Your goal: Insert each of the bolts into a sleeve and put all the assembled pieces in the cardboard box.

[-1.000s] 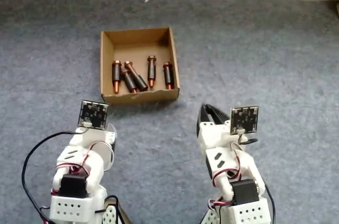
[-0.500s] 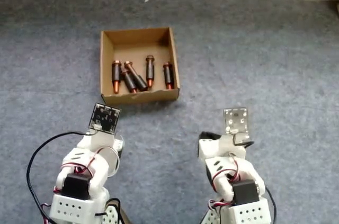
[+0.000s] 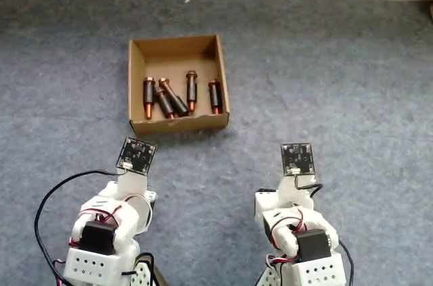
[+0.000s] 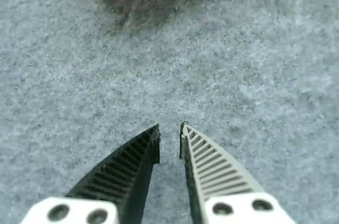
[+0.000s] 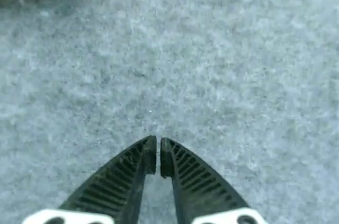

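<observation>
Five bolts (image 3: pixel 148 109), each already seated in a dark sleeve (image 3: pixel 192 87), are seen lying inside the cardboard box (image 3: pixel 179 124), so the task is judged finished or nearly so. Coppery metal shafts, matte black cylinders, plain brown card and a fuzzy grey table (image 3: pixel 338 63) covering are noted. The left gripper (image 4: pixel 169 131) is narrowly parted and empty. The right gripper (image 5: pixel 158 152) is pressed together, also empty.

No lettering is legible (not even on the cardboard box (image 3: pixel 176 56)).
</observation>
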